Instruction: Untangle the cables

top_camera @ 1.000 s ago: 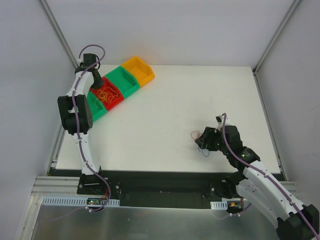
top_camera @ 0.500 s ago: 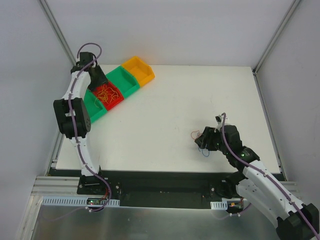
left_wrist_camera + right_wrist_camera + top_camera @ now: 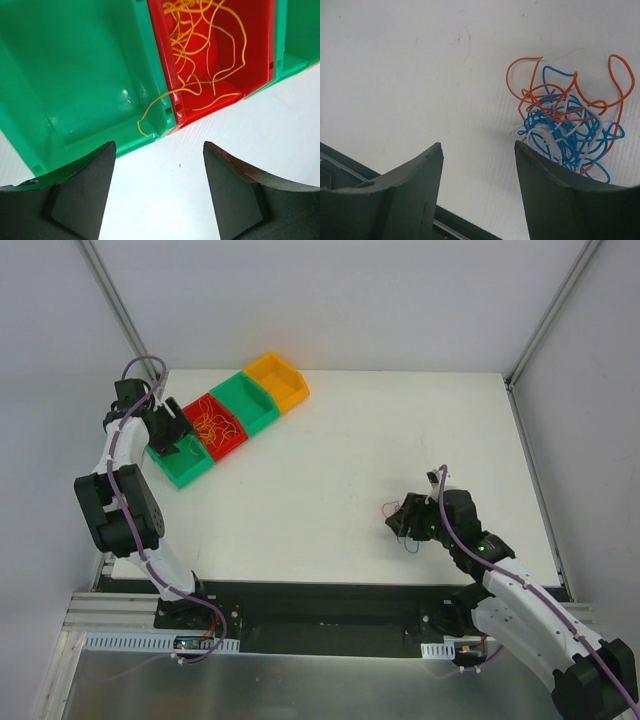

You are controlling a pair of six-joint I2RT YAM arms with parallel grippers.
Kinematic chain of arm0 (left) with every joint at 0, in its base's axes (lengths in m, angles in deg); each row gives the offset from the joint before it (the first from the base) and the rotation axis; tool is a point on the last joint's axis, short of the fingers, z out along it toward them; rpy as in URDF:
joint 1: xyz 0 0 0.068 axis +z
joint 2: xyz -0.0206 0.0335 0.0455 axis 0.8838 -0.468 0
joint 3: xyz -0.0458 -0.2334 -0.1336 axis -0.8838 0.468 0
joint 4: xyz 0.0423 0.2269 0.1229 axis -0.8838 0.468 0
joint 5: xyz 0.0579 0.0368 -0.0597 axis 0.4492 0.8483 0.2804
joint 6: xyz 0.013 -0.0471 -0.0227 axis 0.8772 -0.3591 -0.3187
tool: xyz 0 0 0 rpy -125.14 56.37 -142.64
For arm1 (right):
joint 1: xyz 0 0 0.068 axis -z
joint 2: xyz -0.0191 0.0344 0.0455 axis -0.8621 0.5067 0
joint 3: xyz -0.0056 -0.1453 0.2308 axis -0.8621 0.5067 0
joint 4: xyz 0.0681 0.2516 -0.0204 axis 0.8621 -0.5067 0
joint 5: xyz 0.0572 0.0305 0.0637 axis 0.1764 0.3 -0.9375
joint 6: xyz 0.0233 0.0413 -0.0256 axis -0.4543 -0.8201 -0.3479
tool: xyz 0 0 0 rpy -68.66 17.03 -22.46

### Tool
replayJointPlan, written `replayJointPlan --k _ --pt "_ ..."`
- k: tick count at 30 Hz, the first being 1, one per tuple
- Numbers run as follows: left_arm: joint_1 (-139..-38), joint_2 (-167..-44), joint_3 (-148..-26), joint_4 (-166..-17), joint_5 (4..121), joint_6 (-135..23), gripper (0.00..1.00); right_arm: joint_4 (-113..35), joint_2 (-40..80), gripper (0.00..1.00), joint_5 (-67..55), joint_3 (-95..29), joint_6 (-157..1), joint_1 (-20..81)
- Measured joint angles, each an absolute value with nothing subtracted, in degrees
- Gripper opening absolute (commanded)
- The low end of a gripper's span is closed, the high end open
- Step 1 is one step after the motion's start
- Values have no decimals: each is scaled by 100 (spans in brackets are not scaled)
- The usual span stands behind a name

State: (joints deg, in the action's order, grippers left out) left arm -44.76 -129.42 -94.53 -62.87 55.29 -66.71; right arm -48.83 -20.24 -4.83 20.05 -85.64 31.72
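Observation:
A tangled clump of orange, blue and white cables [image 3: 567,125] lies on the white table, beside and partly behind the right finger of my right gripper [image 3: 479,145]. That gripper is open, with only bare table between its fingers. From above, the gripper [image 3: 403,525] covers most of the clump [image 3: 393,508]. Several loose yellow cables [image 3: 200,45] lie in the red bin [image 3: 236,444]. One yellow strand [image 3: 150,107] hangs over its wall into the near green bin [image 3: 75,75]. My left gripper [image 3: 159,147] hangs open and empty just in front of these bins, shown from above [image 3: 168,432] over the near green bin.
Four bins stand in a diagonal row at the back left: a green one [image 3: 190,472], the red one, a second green one [image 3: 262,412] and an orange one [image 3: 288,390]. The table's front edge [image 3: 330,583] runs close to the right gripper.
My left gripper has opened, and the arm has swung left and toward the front from above the red bin to the near green bin. The right arm has not moved.

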Motion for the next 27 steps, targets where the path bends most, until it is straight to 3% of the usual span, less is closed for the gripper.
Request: replayJointPlan --k 13,18,27 --pt "-4360 -13750 -9297 -6711 4404 -6258 64 -4802 -2155 62 -579 2009 -8566 3174" --pt "-4360 -13818 -9343 -6740 4389 -6223 39 -4802 -2157 62 -579 2012 -8566 3174" --pt "-4347 -13643 -9346 -6729 4684 -6153 8 -4795 -2026 62 -592 2012 -8582 3174"
